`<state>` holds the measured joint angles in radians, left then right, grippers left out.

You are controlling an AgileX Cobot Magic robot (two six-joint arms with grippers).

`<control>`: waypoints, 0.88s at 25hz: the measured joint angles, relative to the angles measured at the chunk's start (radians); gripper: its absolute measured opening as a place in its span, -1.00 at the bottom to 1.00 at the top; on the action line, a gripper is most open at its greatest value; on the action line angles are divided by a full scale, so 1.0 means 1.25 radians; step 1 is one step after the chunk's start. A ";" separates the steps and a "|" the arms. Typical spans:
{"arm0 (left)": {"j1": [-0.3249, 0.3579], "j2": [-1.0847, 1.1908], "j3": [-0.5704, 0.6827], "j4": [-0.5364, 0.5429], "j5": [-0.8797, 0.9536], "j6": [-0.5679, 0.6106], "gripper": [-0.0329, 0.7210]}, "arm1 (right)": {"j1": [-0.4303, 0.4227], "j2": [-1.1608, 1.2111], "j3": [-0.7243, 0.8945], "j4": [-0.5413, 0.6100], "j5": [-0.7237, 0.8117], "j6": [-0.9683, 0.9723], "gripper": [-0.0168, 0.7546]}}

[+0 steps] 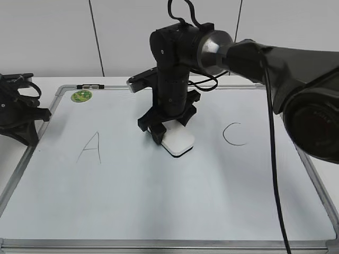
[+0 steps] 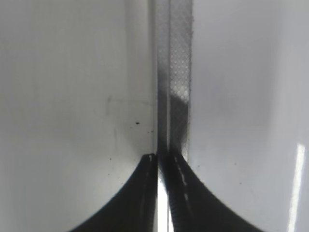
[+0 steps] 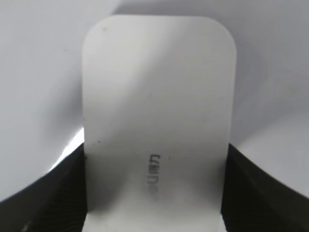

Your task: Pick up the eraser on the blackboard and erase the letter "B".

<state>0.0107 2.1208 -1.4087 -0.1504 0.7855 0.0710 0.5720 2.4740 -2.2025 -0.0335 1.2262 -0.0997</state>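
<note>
The white eraser (image 1: pixel 178 143) lies flat on the whiteboard (image 1: pixel 132 201) in the middle, between the handwritten "A" and "C". My right gripper (image 1: pixel 170 133) stands over it, shut on its two long sides. In the right wrist view the eraser (image 3: pixel 157 121) fills the frame between the black fingers, small grey lettering on top. The letter "B" does not show; the eraser and the right arm cover the place between "A" and "C". My left gripper (image 1: pixel 32 127) rests at the board's left edge, shut and empty. The left wrist view shows its fingertips (image 2: pixel 164 157) together over the board's silver frame (image 2: pixel 174 72).
The handwritten "A" (image 1: pixel 90 147) is left of the eraser, the "C" (image 1: pixel 233 134) right of it. A round green sticker (image 1: pixel 81 96) and a small black clip (image 1: pixel 90 85) sit at the board's far left corner. A black cable (image 1: pixel 273 159) hangs across the right side.
</note>
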 joint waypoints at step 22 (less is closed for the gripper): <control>0.000 0.000 0.000 0.000 -0.002 0.000 -0.77 | -0.070 -0.323 0.262 -0.017 0.007 0.002 0.42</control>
<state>0.0107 2.1208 -1.4087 -0.1504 0.7827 0.0710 0.4843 2.0701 -1.8753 -0.0545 1.2350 -0.0976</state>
